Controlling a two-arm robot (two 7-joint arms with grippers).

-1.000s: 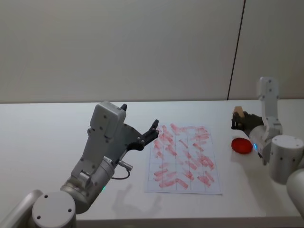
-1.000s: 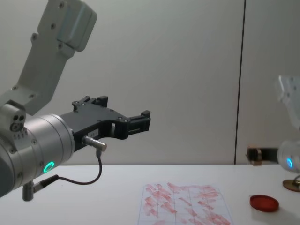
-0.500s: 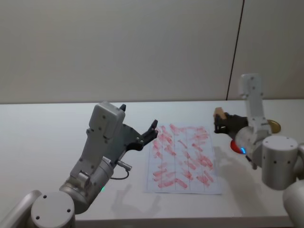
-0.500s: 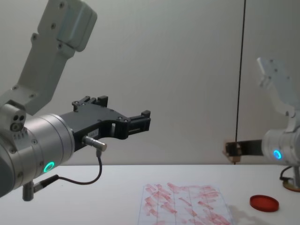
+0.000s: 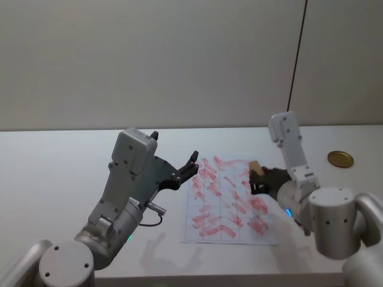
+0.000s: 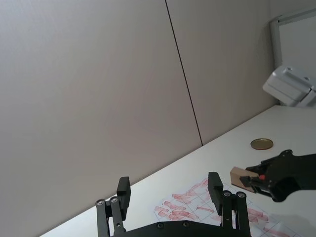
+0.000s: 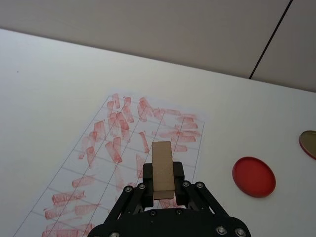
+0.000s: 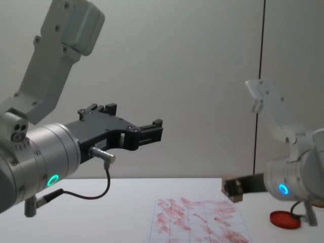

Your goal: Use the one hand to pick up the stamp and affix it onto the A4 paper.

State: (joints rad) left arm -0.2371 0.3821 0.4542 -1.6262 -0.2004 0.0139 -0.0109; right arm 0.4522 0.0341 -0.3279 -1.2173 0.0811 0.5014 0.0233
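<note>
as seen from the chest camera, the left arm sits nearest, raised above the table (image 5: 54,173) on the left side. its left gripper (image 6: 169,190) stands wide open with nothing between the fingers. further out on the right, the right gripper (image 7: 163,181) reaches in over the sheet, its fingers clamped on the stamp (image 7: 162,167). i note the stamp as a small tan wooden block that protrudes past the fingertips, its long side pointing away from the wrist. the block hangs over the right-hand part of the paper (image 5: 230,212), and the chest view shows a gap of air between the two. the paper lies flat on the table, gridded and covered in red marks. beyond its right edge rests a red ink pad (image 7: 254,177), apart from the sheet. farthest right, toward the wall, lies a brass disc (image 5: 340,159).
</note>
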